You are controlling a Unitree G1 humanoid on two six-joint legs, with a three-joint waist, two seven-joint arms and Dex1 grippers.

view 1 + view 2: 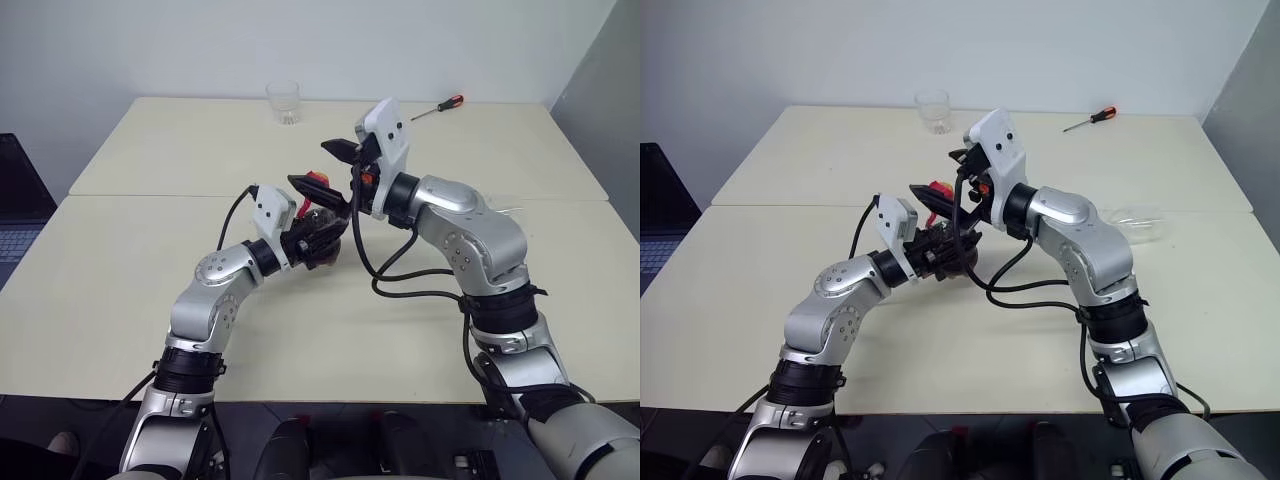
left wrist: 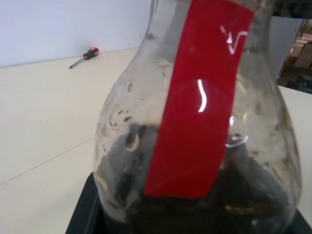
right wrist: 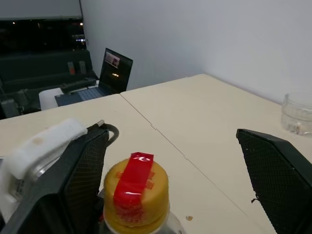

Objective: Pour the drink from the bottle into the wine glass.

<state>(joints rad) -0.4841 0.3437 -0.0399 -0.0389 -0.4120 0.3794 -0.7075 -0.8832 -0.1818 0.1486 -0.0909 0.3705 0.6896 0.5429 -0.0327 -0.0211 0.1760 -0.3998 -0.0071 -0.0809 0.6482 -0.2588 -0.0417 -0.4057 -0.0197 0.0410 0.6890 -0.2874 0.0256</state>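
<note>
Clamped in the left gripper [image 1: 318, 232], the bottle [image 2: 195, 146] held dark drink [image 2: 170, 214]; right gripper [image 3: 170, 180] fingers stood apart flanking its yellow cap [image 3: 136, 195].

Your bottle [image 2: 195, 141] is a squat, clear plastic one with a rounded body, a red strip running up its side to the neck, and a yellow cap [image 3: 136, 195] with red tape across the top. It is upright, off the bench, over the middle of the near half. The drink [image 2: 161, 209], dark and almost black, fills only the bottom of the body, with droplets clinging to the wall above. You can see the wine glass [image 1: 1140, 225] lying on its side near the bench's right edge.
</note>
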